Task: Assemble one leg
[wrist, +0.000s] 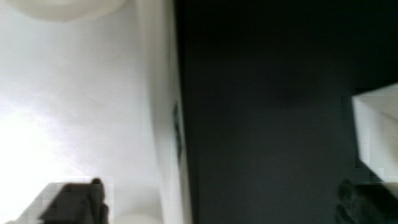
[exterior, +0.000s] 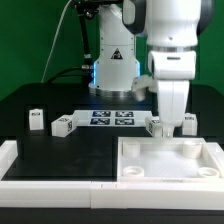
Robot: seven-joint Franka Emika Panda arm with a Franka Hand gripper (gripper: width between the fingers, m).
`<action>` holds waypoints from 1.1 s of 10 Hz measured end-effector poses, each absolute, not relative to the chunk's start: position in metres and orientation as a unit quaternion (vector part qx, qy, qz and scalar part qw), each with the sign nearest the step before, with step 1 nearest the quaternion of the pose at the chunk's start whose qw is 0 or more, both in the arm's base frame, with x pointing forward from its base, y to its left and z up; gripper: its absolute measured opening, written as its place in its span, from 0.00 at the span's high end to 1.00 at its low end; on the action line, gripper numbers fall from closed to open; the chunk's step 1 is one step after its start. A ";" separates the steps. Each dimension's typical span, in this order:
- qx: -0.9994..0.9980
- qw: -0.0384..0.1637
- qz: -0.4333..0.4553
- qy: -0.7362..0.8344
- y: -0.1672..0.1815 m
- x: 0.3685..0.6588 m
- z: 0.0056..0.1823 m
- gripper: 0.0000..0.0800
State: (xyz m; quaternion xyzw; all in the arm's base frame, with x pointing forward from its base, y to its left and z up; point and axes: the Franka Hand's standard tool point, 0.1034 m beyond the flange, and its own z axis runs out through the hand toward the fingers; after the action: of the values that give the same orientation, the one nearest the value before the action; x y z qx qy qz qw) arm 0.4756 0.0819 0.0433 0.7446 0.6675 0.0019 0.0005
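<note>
Several small white legs with black-and-white tags stand on the black table: two at the exterior view's left (exterior: 35,119) (exterior: 63,125) and two at its right (exterior: 155,126) (exterior: 190,122). My gripper (exterior: 170,126) hangs low between the two right-hand legs, just behind the far edge of the large white panel (exterior: 165,162). In the wrist view the gripper (wrist: 217,205) is open and empty, with its dark fingertips (wrist: 71,202) wide apart. One fingertip is over the white panel (wrist: 80,110). A white block (wrist: 377,130), probably a leg, shows at the frame's edge.
The marker board (exterior: 110,118) lies on the table behind the middle. A white raised border (exterior: 12,158) runs along the front and the exterior view's left. The robot base (exterior: 112,60) stands at the back.
</note>
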 end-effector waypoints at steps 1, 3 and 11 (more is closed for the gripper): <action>0.753 0.005 0.003 0.658 0.079 0.468 0.054 0.19; 0.775 0.007 0.002 0.631 0.078 0.461 0.058 0.19; 0.978 -0.024 0.002 0.209 0.091 0.432 0.046 0.19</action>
State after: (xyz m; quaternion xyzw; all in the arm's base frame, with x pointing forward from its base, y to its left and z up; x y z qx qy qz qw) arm 0.4320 0.0905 0.0459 0.9776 0.2090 0.0016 -0.0237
